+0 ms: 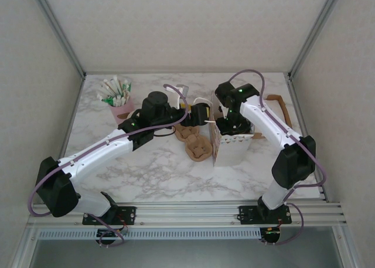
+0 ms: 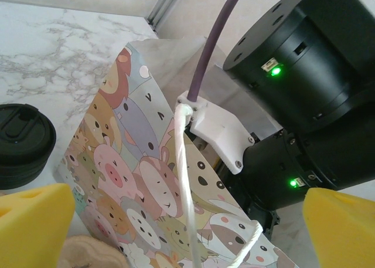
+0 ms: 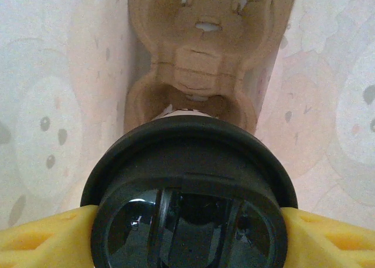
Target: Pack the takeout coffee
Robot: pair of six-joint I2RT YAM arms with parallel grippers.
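The takeout coffee (image 3: 190,203), seen from above by its round black lid, sits between the yellow pads (image 3: 41,238) of my right gripper (image 3: 190,241), which is shut on it. It hangs inside the cartoon-animal paper bag (image 2: 140,174), over a brown pulp cup carrier (image 3: 199,63) at the bag's bottom. From above, the right gripper (image 1: 234,126) reaches down into the bag (image 1: 233,148). My left gripper (image 2: 187,238) is open at the bag's left side, with the printed wall and white rope handle (image 2: 186,180) between its yellow fingers (image 2: 35,221).
A short black cylinder (image 2: 20,145) stands on the marble left of the bag. Brown pulp carriers (image 1: 196,145) lie beside the bag. A pink cup of packets (image 1: 115,95) stands at the back left. Frame posts border the table.
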